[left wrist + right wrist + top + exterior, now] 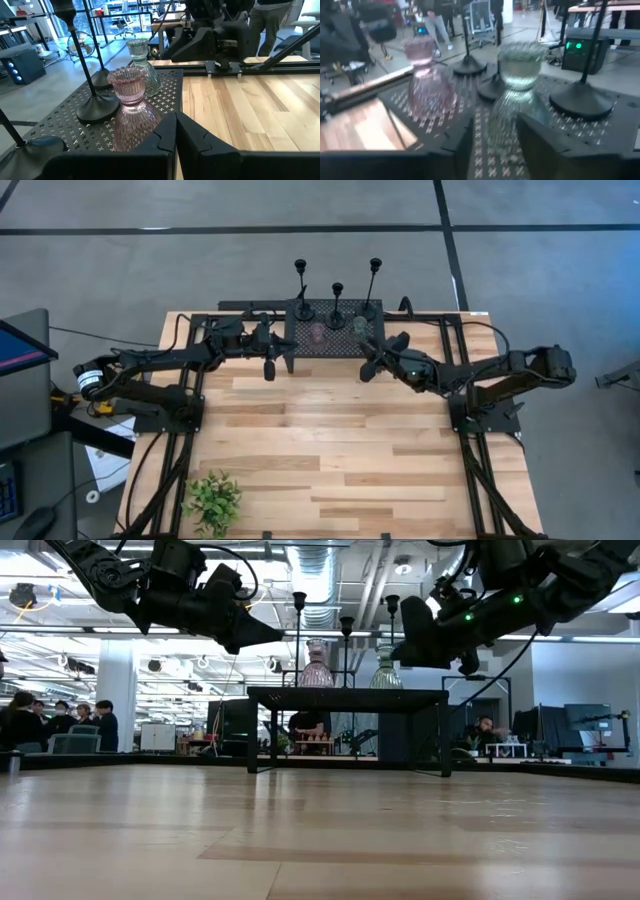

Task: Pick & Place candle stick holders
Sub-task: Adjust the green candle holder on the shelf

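Left gripper (175, 131) jaws pressed together; right gripper (492, 135) jaws spread. 3 candle stick holders (337, 302): slim black, round bases, differing heights, upright on perforated rack (300, 340) w/ 2 glass vases (318, 333).

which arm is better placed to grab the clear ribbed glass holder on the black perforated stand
Right, probably. The right gripper sits open directly facing the clear ribbed glass holder on the black perforated stand. The left gripper, shut, points at the pink ribbed glass holder instead.
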You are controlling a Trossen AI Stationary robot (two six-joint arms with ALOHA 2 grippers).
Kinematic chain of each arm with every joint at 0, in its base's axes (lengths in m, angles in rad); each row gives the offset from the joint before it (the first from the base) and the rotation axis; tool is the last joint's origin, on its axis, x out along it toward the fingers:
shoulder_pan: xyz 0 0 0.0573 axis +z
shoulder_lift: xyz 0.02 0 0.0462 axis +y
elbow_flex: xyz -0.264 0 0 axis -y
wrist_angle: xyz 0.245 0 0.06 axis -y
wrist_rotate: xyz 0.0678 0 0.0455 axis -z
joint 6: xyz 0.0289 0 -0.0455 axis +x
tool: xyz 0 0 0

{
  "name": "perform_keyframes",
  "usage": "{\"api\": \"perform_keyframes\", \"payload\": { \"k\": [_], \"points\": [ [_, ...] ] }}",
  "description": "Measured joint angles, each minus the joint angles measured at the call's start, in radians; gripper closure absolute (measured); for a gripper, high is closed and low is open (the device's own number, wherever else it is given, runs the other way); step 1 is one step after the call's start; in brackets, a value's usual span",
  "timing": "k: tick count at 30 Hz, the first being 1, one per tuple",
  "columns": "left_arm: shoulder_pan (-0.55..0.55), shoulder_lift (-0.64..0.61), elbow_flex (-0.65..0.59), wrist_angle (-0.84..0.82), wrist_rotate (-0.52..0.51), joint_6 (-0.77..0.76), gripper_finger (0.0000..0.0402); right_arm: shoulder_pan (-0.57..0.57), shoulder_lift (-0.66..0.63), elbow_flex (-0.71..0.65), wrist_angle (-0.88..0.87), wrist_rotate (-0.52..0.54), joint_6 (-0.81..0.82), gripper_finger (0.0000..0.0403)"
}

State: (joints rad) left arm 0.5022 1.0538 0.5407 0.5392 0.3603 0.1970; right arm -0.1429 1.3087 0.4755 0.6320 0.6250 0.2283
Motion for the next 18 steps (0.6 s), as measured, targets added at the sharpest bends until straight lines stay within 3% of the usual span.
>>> {"api": "perform_keyframes", "payload": {
  "k": [5,9,18],
  "points": [
    [0.000,0.000,0.000,0.000,0.000,0.000,0.0396,-0.031,0.000,0.024,0.016,0.000,0.000,0.0190],
    [0.000,0.000,0.000,0.000,0.000,0.000,0.0396,-0.062,0.021,0.051,0.016,-0.001,0.000,0.0145],
    [0.000,0.000,0.000,0.000,0.000,0.000,0.0396,-0.113,0.119,0.115,-0.004,-0.049,-0.003,0.0127]
  ]
}}
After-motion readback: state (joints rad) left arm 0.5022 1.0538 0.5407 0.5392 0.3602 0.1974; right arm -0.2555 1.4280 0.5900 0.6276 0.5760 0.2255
